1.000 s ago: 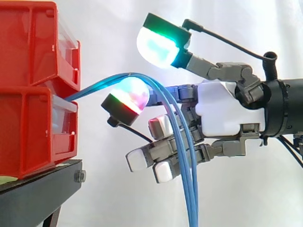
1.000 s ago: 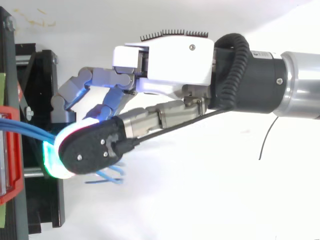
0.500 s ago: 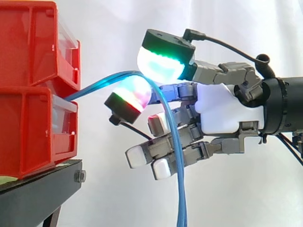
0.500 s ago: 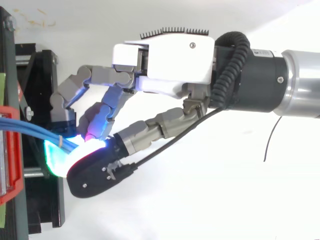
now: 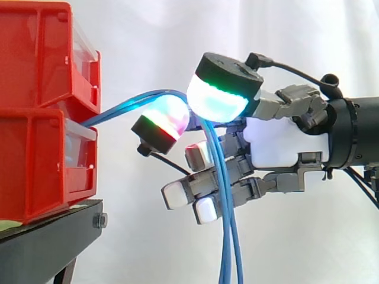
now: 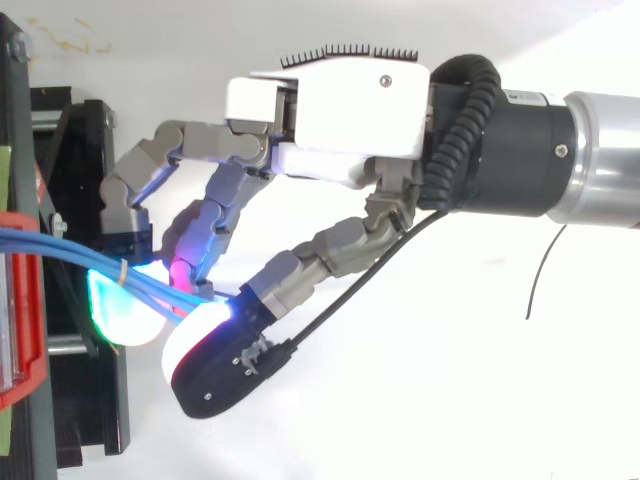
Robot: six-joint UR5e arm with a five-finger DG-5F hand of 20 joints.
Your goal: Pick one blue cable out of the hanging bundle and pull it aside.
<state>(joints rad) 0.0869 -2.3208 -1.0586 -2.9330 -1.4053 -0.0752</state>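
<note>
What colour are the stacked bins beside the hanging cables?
The bins are red, clearest in the side view, left of the blue cables.

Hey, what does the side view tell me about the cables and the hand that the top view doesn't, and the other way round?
Side view: the blue cables arch out where the two stacked red bins meet, then hang straight down across the hand. Top view: the cables converge sideways, with what looks like a pale tie round them, and end between two glowing pads. Shared: hand, cables, bins and black stand.
</note>
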